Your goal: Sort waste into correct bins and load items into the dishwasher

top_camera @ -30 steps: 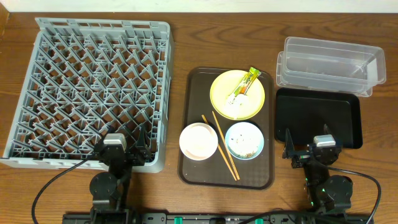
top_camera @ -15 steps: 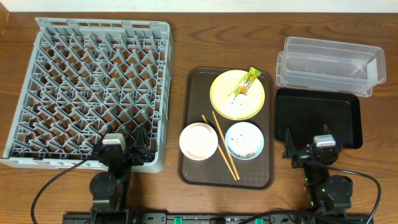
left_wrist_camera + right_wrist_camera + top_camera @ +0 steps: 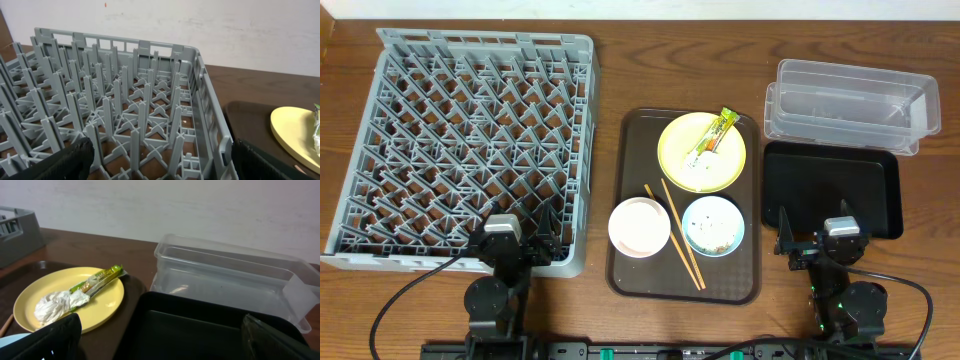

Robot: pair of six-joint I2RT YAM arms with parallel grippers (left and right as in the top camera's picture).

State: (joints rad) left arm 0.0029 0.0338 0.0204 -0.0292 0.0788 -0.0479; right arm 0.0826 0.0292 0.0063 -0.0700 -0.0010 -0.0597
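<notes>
So, both arms sit at the bottom edge of the overhead view. My left gripper (image 3: 161, 147) is spread wide with nothing in it, peering over the near wall of the grey dish rack (image 3: 470, 60), which fills the left side and holds nothing. My right gripper (image 3: 161, 322) is just as wide and bare, by the near edge of the black tray (image 3: 830, 185), with the clear tub (image 3: 850, 95) behind it at upper right. Everything else is on the brown serving tray (image 3: 630, 200) mid-frame: the yellow plate (image 3: 675, 150) carrying the wrapper (image 3: 713, 132) and tissue (image 3: 57, 302), a white bowl (image 3: 639, 226), a blue bowl (image 3: 713, 224) with crumbs, and chopsticks (image 3: 682, 240) between the bowls. I can't spot a cup. I'd say we're at zero, with all the sorting and loading left.
</notes>
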